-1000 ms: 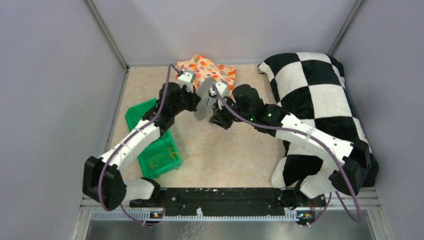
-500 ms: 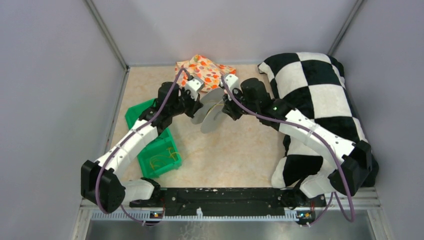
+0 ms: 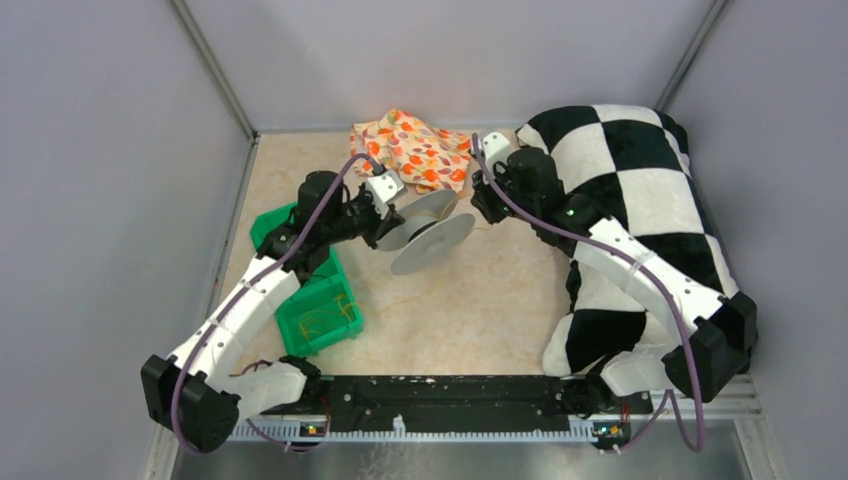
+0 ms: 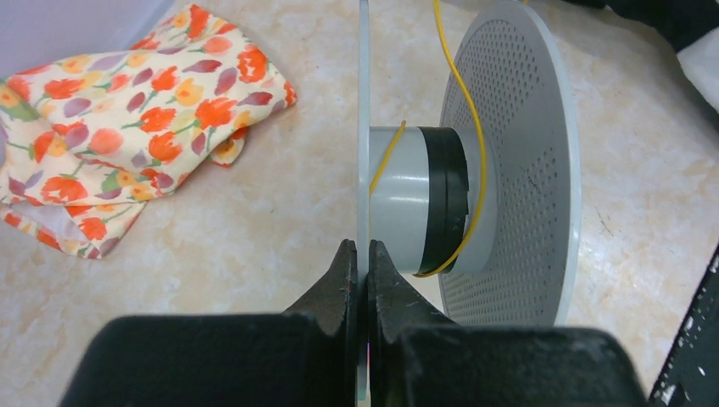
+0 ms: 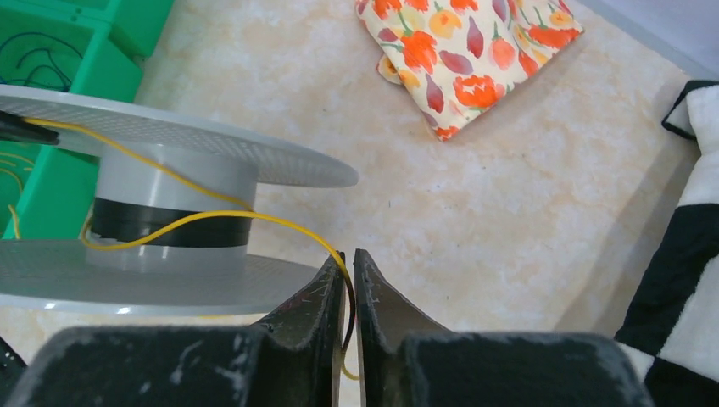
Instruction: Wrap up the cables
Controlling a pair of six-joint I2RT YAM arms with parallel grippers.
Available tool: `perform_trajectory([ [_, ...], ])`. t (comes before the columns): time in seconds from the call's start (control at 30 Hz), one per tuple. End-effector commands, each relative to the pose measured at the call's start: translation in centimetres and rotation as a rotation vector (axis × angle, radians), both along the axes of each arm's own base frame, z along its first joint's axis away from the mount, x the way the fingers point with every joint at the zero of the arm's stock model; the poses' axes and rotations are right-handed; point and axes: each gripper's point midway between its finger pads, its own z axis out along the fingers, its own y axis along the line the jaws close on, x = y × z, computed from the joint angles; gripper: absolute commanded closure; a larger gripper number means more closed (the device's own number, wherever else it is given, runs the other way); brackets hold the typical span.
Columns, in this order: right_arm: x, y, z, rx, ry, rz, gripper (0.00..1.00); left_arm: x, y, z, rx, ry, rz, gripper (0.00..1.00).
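A grey plastic spool [image 3: 430, 232] with two perforated flanges hangs tilted over the middle of the table. My left gripper [image 4: 363, 254] is shut on the edge of one flange [image 4: 363, 127]. A thin yellow cable [image 4: 476, 127] loops around the spool's hub over a black band. From the hub the cable [image 5: 212, 216] runs out to my right gripper [image 5: 348, 263]. There it passes through the narrow gap between the jaws, which stand slightly apart, wider than the wire. In the top view the right gripper [image 3: 478, 208] sits just right of the spool.
A floral cloth [image 3: 415, 150] lies at the back. A green bin [image 3: 310, 300] holding more yellow strands sits at the left, under the left arm. A black-and-white checkered pillow [image 3: 640, 200] fills the right side.
The left arm turned the spool and laid it flatter. The right gripper drew back to the right, away from the spool, and its jaws parted slightly around the cable.
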Motion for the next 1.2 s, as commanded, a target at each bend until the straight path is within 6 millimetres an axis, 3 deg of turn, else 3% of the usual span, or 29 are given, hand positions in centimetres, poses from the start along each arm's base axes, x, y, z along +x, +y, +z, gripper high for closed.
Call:
perform_trajectory([
  [0.0, 0.6, -1.4, 0.6, 0.038, -0.034, -0.055, 0.90, -1.4, -0.9, 4.1, -0.041, -0.108, -0.108, 1.00],
  [0.2, 1.3, -2.8, -1.6, 0.049, 0.009, -0.107, 0.77, -2.8, -0.9, 5.2, -0.050, -0.095, -0.150, 1.00],
  [0.4, 1.9, -3.3, -4.2, 0.068, 0.070, -0.144, 0.50, -3.9, -1.0, 8.4, -0.115, -0.148, -0.159, 1.00],
  [0.53, 2.3, -3.4, -5.4, 0.110, 0.111, -0.166, 0.39, -2.2, 0.4, 11.2, -0.150, -0.152, -0.001, 1.00],
  [0.63, 1.7, -2.1, -5.3, 0.166, 0.126, -0.100, 0.29, -1.5, 0.9, 12.9, -0.167, -0.129, 0.056, 1.00],
  [0.97, 0.2, -0.4, -6.4, 0.316, 0.192, -0.053, 0.24, 0.1, 2.3, 19.2, -0.389, -0.097, 0.267, 1.00],
  [1.17, -0.3, 0.7, -6.8, 0.496, 0.239, -0.083, 0.22, 0.8, 3.4, 23.6, -0.582, -0.091, 0.384, 1.00],
])
